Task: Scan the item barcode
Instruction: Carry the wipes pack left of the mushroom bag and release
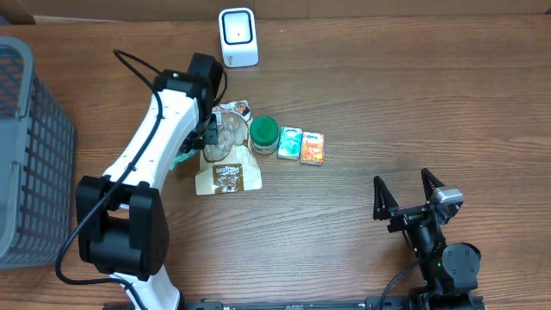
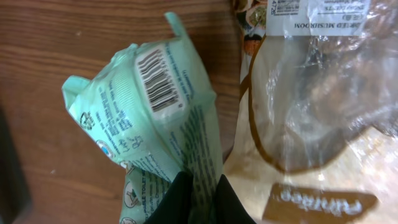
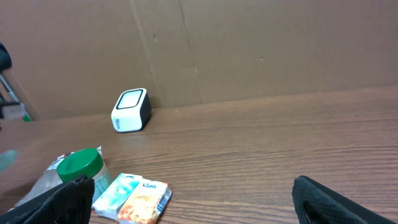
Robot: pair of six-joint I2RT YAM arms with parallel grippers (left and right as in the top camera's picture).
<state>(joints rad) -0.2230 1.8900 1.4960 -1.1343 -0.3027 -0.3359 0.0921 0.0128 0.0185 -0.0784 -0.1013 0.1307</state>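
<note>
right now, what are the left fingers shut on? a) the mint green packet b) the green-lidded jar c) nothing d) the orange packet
A: in the left wrist view the left fingers pinch the edge of the mint green packet, its barcode facing the camera.

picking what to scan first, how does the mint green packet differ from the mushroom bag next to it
The mint green packet is opaque; the mushroom bag is larger, tan with a clear window. The packet is pinched in the left gripper; the bag lies flat on the table. The packet's barcode shows in full in the wrist view; the bag's is cut off. Both are soft printed pouches.
</note>
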